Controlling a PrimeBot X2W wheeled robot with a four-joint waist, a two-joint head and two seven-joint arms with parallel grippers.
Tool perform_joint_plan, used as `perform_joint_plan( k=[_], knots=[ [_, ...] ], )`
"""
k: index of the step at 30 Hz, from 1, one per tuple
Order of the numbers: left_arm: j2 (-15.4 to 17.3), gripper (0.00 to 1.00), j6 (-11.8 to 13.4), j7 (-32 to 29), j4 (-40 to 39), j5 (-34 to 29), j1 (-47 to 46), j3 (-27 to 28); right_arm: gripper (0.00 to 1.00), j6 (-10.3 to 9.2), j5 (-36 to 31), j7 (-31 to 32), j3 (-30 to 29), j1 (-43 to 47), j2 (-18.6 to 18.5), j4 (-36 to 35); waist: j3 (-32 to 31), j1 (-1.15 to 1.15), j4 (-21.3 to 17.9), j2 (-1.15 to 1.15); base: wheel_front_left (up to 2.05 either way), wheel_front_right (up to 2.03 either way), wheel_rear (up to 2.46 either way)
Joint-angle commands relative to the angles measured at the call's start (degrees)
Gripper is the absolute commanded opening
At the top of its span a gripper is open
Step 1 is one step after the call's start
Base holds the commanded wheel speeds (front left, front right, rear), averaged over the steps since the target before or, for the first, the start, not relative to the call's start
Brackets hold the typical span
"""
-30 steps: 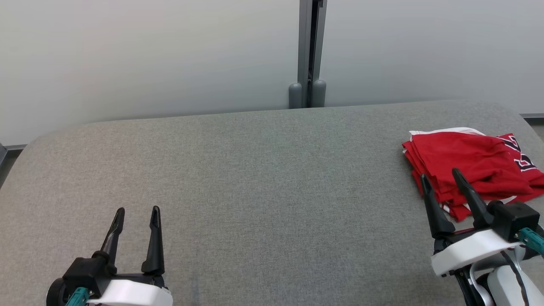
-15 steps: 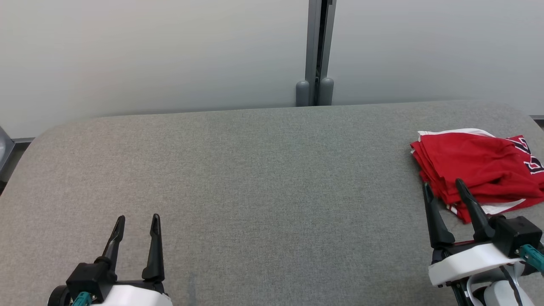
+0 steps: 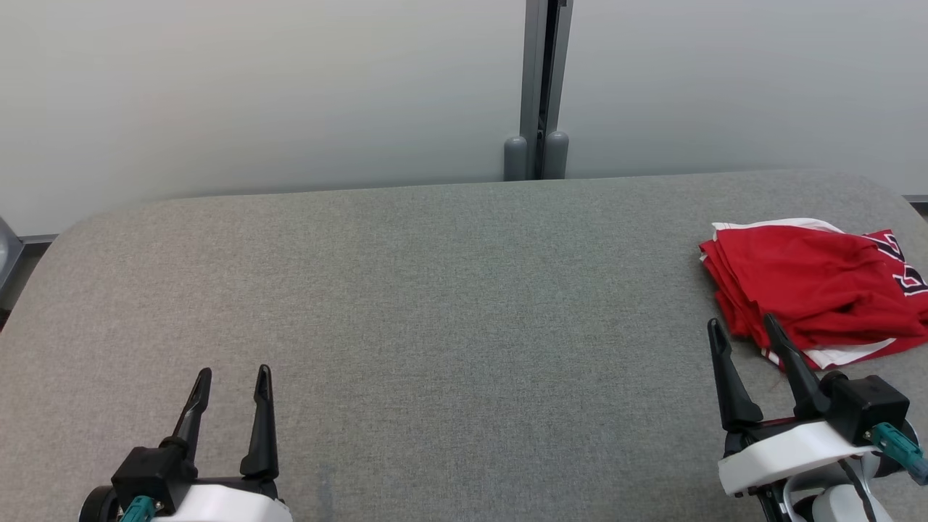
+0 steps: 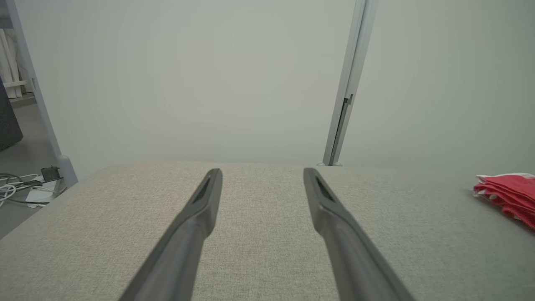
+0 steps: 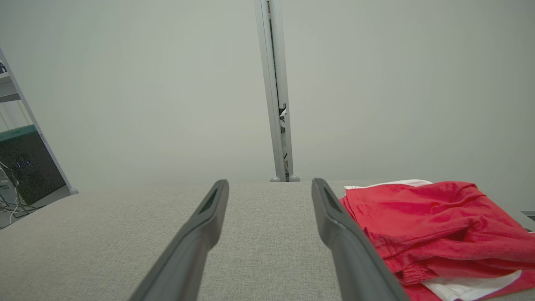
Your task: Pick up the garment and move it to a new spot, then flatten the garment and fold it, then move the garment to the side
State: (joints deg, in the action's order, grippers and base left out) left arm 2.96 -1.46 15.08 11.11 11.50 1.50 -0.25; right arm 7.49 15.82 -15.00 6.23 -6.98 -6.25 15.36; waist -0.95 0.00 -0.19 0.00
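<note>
**A:** Where is the garment [image 3: 812,290], and what are the claws doing?

**B:** It lies at the right end of the grey table [image 3: 435,290], a red piece with white trim and black lettering, stacked in loose layers; the right gripper [image 3: 742,321] hovers just short of its near-left corner, fingers spread wide with nothing between them; the left gripper [image 3: 234,370] sits well apart at the lower left, equally wide and empty.

**A:** So which step is this?

**B:** I cannot say for sure; the stack looks roughly folded and parked at the side, which could mean the job is nearly over; if it is a pick-up, the right arm is the one placed for it.

**A:** And how should that be done well?

**B:** In the right wrist view the right-hand finger [image 5: 334,221] lines up with the stack's left edge, so the cloth sits outside the gap; I would shift the claw rightward until the layered edge lies between the fingers; then come in low along the table, so the lower finger slides under every layer rather than skimming off the top one.

**A:** Any risk?

**B:** The layers look soft and uneven; a shallow pinch may lift one fold and leave the rest trailing; closing deep on the thick edge seems safer.
</note>
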Motion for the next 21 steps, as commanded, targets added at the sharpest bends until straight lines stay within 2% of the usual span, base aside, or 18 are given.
perform_joint_plan(
  k=[1, 21],
  knots=[
    [0.1, 1.0, -0.2, 0.1, 0.0, -0.5, -0.9, 0.3, 1.0, 0.01, 0.1, -0.2, 0.0, 0.3, -0.3, 0.0, 0.0, 0.0, 0.0, 0.0, 0.0, 0.0, 0.0],
    [0.0, 1.0, -0.7, 0.1, 0.8, 0.1, -1.2, 0.0, 1.0, 0.01, 0.5, -0.2, 0.8, -0.5, -0.4, 1.5, -0.5, 0.0, 0.0, 0.0, 0.0, 0.0, 0.0]
  ],
)
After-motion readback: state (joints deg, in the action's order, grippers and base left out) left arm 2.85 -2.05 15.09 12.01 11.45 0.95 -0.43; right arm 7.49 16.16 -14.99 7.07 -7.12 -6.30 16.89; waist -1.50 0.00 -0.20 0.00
